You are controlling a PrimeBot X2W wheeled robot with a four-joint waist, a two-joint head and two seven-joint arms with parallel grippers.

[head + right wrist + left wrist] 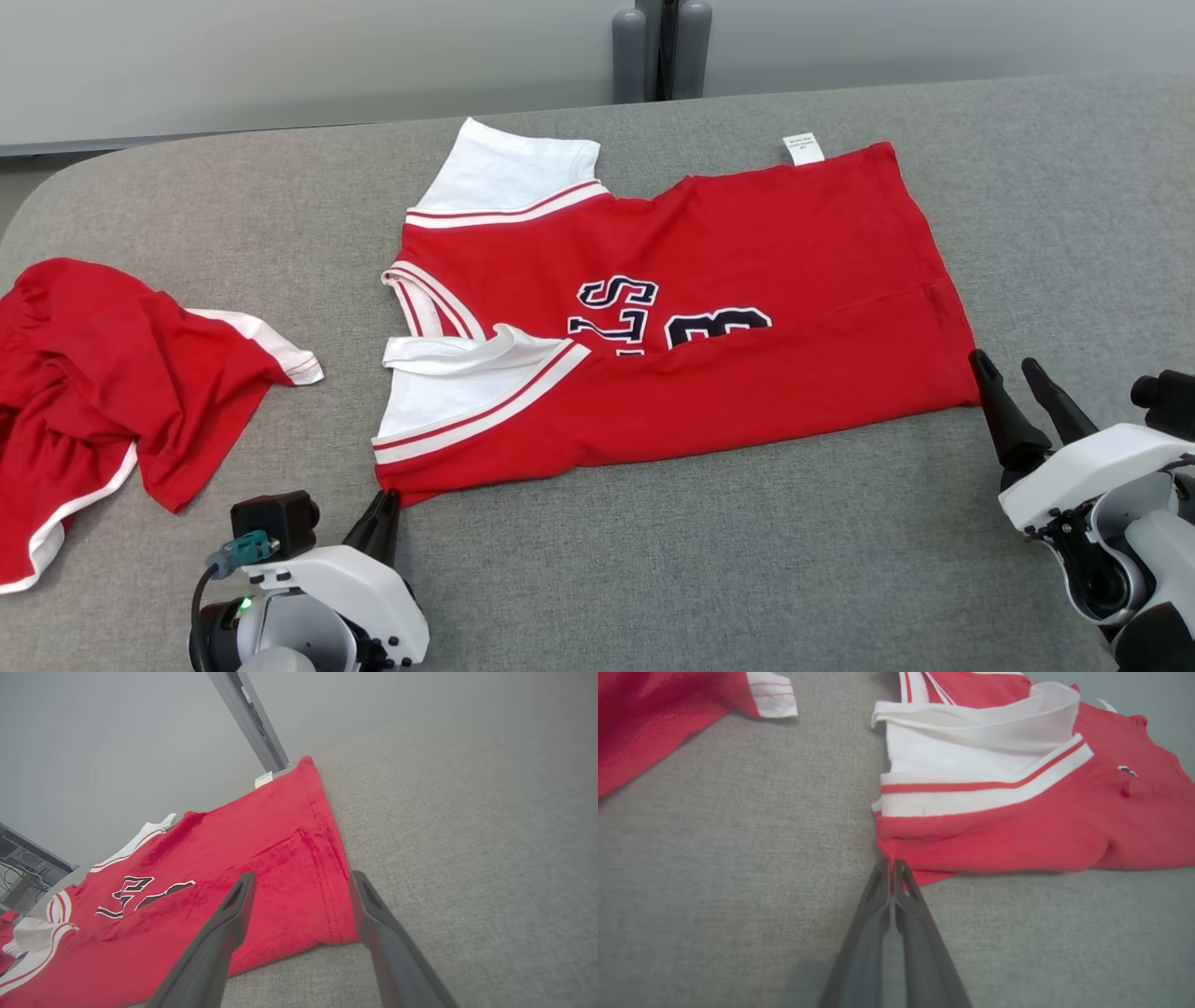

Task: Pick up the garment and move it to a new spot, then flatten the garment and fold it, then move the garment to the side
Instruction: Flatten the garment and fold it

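the shirt [747,280] lies in the middle of the table [653,579], neck to the left and hem to the right. its near part is doubled over, so the lettering is half covered. the left gripper [387,499] is closed at the near left corner. in the left wrist view its tips [892,863] meet right at the cloth edge, where a small pucker suggests a thin pinch. the right gripper [1002,362] stands wide open with nothing in it, its fingers either side of the near right corner [302,876].

the likely trouble is an uneven pull. the left hold looks shallow, so the corner may slip out once lifted, or only the top layer may come up and the fold fall open. if the right gripper closes a little off the hem, it may catch one layer or only table cloth. the shirt would then swing from one corner and bunch up. the second red garment [84,373] lies well apart on the near left, but dragging the shirt that way could run it into that heap.

count: one shirt, with one white label [803,147] at its far edge; one other red garment; two grippers; one table.
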